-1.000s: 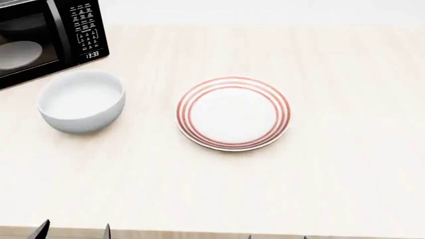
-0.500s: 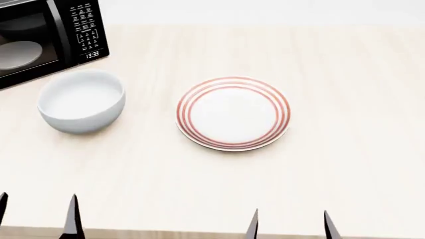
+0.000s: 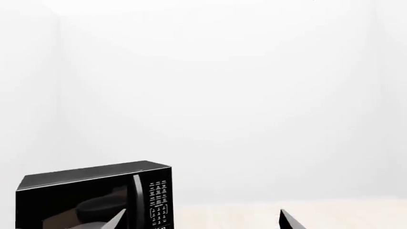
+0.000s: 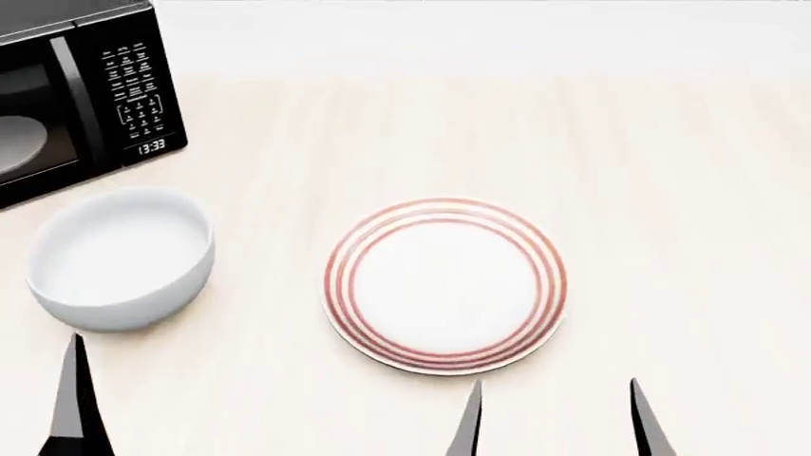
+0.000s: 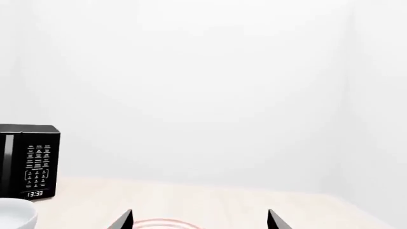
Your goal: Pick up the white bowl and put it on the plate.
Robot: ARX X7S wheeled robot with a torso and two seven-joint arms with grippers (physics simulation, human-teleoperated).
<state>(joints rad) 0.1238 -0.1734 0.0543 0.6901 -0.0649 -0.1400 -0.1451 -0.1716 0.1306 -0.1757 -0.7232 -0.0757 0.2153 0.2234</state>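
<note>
The white bowl (image 4: 121, 256) stands upright and empty on the pale wooden table at the left, just in front of the microwave. Its edge also shows in the right wrist view (image 5: 14, 215). The plate (image 4: 443, 285), with red rings, lies flat mid-table to the right of the bowl, apart from it; its far rim shows in the right wrist view (image 5: 167, 224). My left gripper (image 3: 202, 220) is open and empty; one of its fingers (image 4: 74, 408) shows just in front of the bowl. My right gripper (image 4: 557, 427) is open and empty at the plate's near right rim.
A black microwave (image 4: 76, 95) stands at the back left with a pale disc inside; it also shows in the left wrist view (image 3: 95, 195) and the right wrist view (image 5: 28, 162). The wooden table (image 4: 685, 190) runs on to the right and back. A white wall stands behind.
Both grippers' fingertips have come further up into the head view, toward the bowl and plate. The head view has shifted, so bowl, plate and microwave sit lower and look larger.
</note>
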